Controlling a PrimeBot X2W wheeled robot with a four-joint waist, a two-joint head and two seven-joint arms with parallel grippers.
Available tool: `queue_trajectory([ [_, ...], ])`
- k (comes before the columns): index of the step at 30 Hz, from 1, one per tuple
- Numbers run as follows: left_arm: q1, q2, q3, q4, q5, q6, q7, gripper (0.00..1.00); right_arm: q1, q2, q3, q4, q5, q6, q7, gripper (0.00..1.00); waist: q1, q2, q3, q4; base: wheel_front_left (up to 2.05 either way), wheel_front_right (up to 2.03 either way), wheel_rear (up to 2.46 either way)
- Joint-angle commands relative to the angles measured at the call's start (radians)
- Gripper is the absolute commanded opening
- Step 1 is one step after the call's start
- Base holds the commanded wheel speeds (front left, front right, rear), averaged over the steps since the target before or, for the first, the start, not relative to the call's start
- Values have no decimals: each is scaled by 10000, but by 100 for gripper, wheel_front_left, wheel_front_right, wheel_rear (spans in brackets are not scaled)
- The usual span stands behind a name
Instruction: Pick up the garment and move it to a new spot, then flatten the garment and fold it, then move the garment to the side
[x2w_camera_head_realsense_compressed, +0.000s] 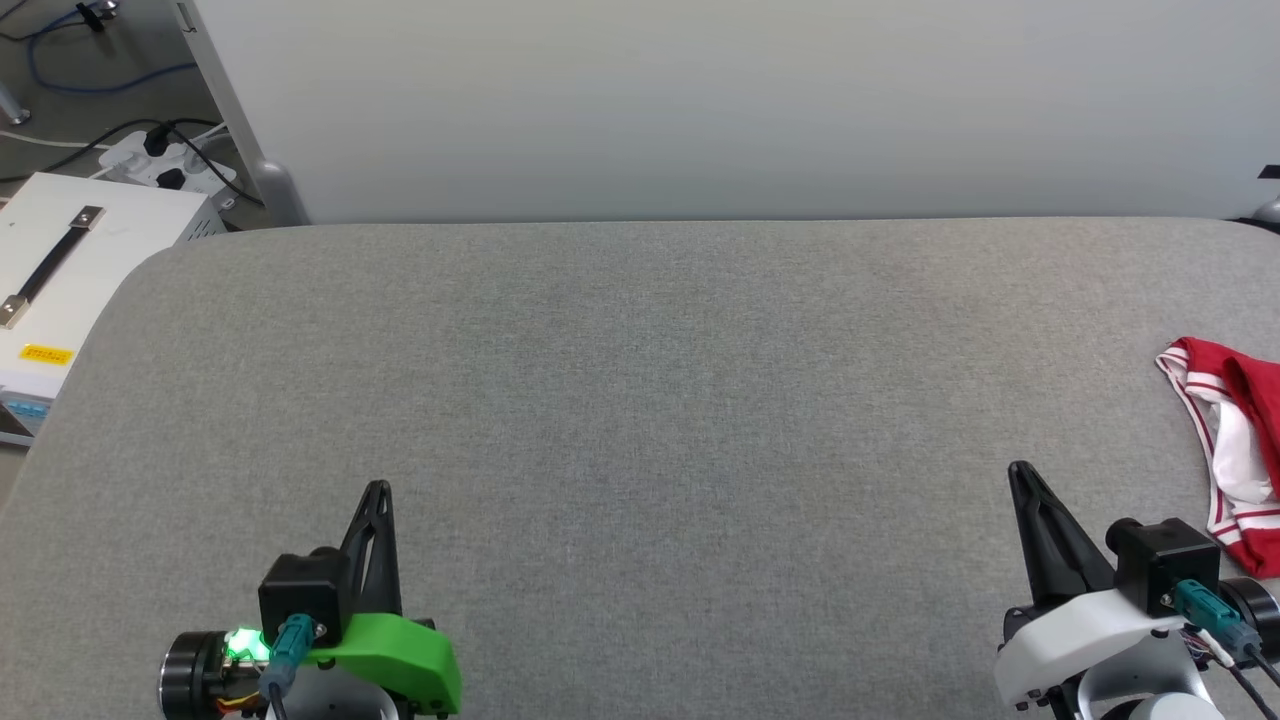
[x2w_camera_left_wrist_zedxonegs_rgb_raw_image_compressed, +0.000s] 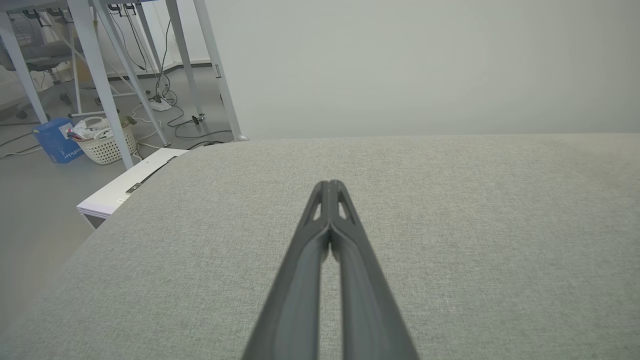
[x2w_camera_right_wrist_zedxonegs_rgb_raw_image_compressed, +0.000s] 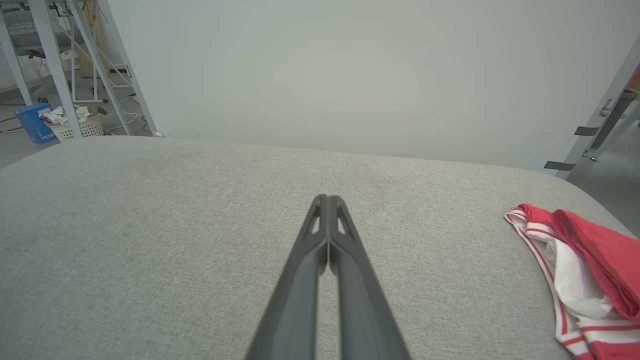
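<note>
left gripper (x2w_camera_head_realsense_compressed: 378, 487): lower left, jaws clenched, holding nothing | right gripper (x2w_camera_head_realsense_compressed: 1018, 468): lower right, also clenched, empty | garment (x2w_camera_head_realsense_compressed: 1232, 450): bunched at right edge, untouched

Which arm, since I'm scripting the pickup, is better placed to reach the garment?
Right. The garment lies bunched at the table edge beside the right gripper; the left gripper sits far across.

Grey fabric-covered table (x2w_camera_head_realsense_compressed: 640, 400), corners rounded — one crumpled red-and-white garment (x2w_camera_head_realsense_compressed: 1240, 450) lies near its right edge, partly out of frame.
</note>
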Motion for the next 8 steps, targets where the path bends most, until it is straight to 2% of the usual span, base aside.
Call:
queue_trajectory([
  [1,-234,-51,42,-34,88,-67,60,0,-159,30,-30,-52,-113,-4,81,0,0,0,-3,0,0,0,0],
  [8,-281,-71,92,-39,137,-89,198,0,-194,56,-34,-57,-225,-5,209,0,0,0,-14,0,0,0,0],
])
